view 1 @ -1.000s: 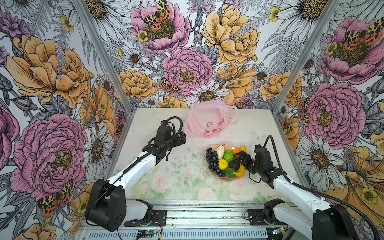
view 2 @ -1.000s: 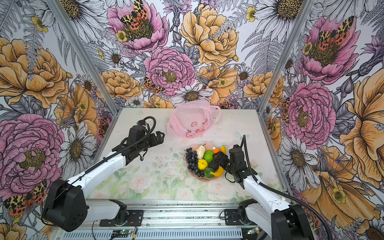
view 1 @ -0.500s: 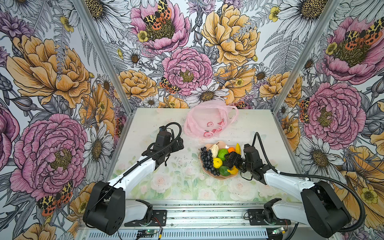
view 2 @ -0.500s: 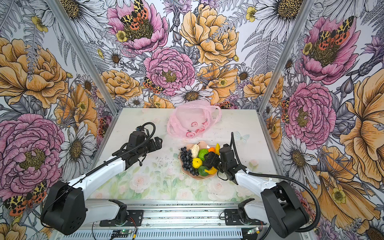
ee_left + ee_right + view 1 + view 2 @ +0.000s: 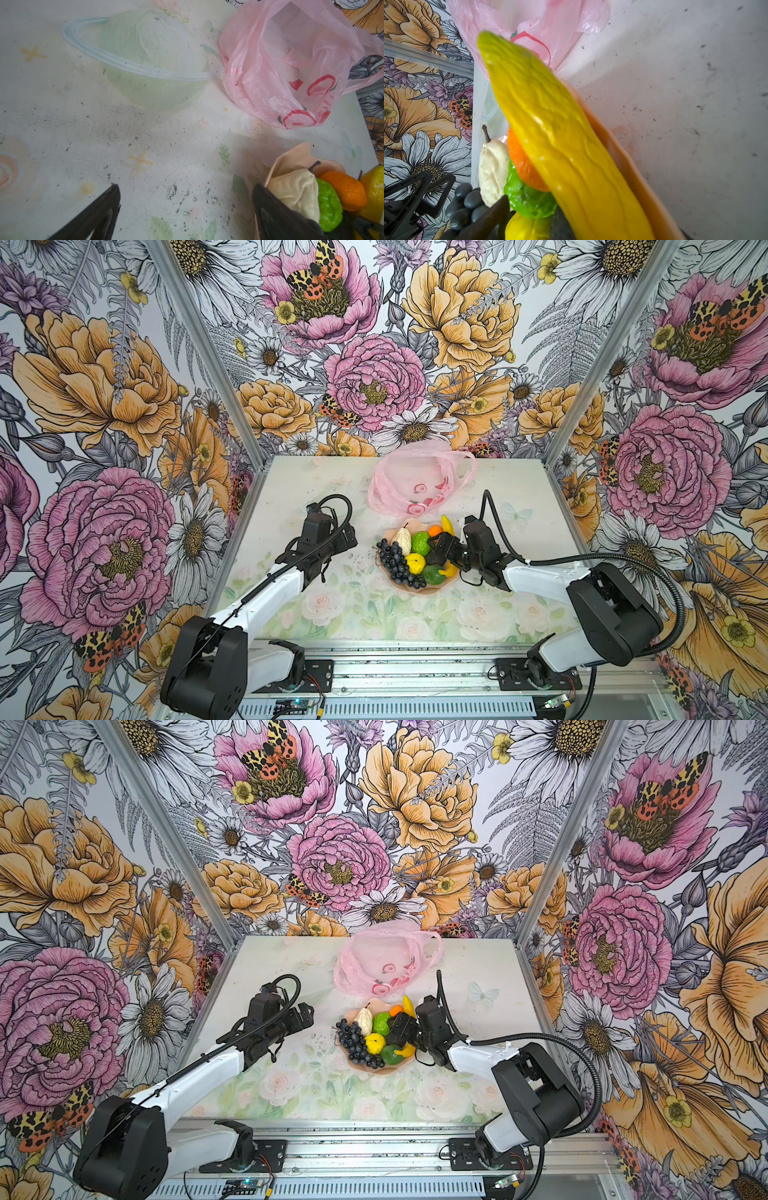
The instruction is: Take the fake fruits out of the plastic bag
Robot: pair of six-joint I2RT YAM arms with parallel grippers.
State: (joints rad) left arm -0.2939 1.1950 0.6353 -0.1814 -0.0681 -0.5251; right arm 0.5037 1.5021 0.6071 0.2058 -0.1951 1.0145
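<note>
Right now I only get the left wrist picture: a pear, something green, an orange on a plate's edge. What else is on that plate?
Observer: A dark grape bunch lies on the plate's side nearer the left gripper.
Visitor: And the yellow bit at my picture's edge?
Observer: A long banana, on the side away from the grape bunch.
Visitor: Where's the other arm?
Observer: The right gripper hangs over the plate, jaws open.
</note>
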